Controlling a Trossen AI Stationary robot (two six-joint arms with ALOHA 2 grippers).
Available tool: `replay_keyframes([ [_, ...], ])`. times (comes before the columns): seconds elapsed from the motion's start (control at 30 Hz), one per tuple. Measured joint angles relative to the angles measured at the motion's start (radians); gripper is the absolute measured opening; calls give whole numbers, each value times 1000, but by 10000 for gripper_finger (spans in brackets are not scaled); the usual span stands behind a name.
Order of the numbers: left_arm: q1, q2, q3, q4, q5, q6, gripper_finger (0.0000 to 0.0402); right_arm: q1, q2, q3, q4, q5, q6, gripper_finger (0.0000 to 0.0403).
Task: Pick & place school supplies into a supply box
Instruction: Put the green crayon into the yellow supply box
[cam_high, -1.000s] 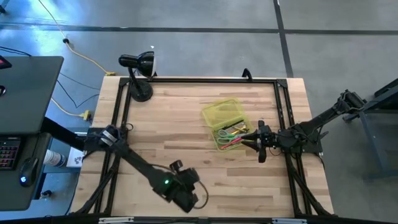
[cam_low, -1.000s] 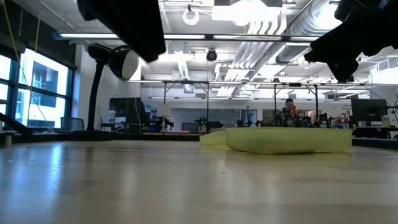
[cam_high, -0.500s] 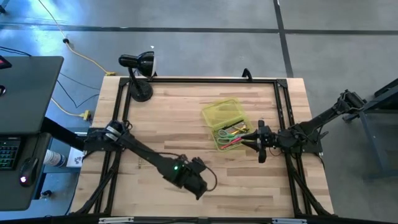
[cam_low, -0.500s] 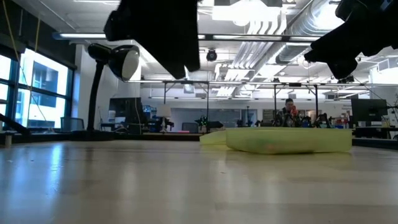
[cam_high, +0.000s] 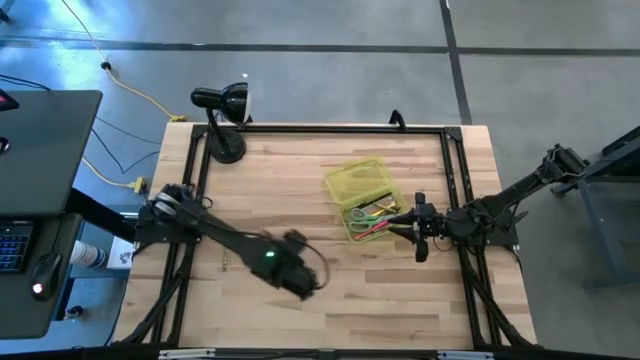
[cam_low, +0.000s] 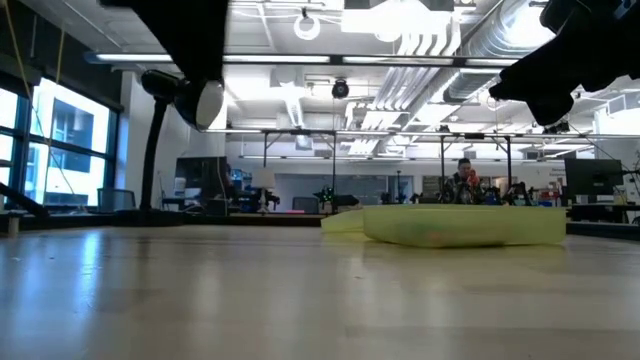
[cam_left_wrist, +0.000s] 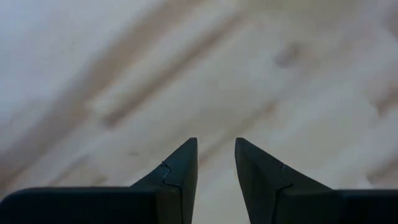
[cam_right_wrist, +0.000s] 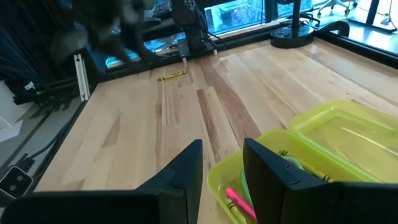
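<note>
One translucent yellow-green supply box (cam_high: 365, 200) lies open on the wooden table (cam_high: 300, 190), right of the table's middle, with its hinged lid (cam_high: 357, 180) folded flat toward the far edge. Inside the tray, the high view shows a pink marker (cam_high: 373, 229), green-handled scissors (cam_high: 362, 213) and a few thin yellow pens that cannot be counted. The right wrist view shows the same marker (cam_right_wrist: 239, 204) beside yellow sticks in the box (cam_right_wrist: 298, 155).

One small yellowish item (cam_right_wrist: 172, 75) lies alone on the bare wood near the table's left edge, well apart from the box; it shows faintly in the high view (cam_high: 226, 264).

The right gripper (cam_high: 399, 227) hovers just beside the box's right end, its two fingers (cam_right_wrist: 180, 174) parted by a narrow gap and holding nothing. The left gripper (cam_high: 300, 280) hangs over bare wood at the near-middle of the table, its fingers (cam_left_wrist: 180, 171) likewise a little apart and empty.

One black desk lamp (cam_high: 222, 118) stands at the far left corner.
</note>
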Motion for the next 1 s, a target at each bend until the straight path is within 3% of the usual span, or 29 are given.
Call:
replay_keyframes([
  [0.17, -127, -76, 2, -263, -237, -345, 138, 0, 0, 0, 0, 0, 0, 94],
  [0.33, -267, -94, -62, -228, -425, -540, 138, 0, 0, 0, 0, 8, 0, 94],
  [0.53, -334, -71, -201, -184, -270, -817, 138, 0, 0, 0, 1, 23, 1, 94],
  [0.73, -370, -74, -314, -65, -167, -855, 138, 0, 0, 0, 2, 23, 37, 94],
  [1.0, -376, -74, -374, -271, -141, -976, 138, 0, 0, 0, 8, 23, 43, 94],
])
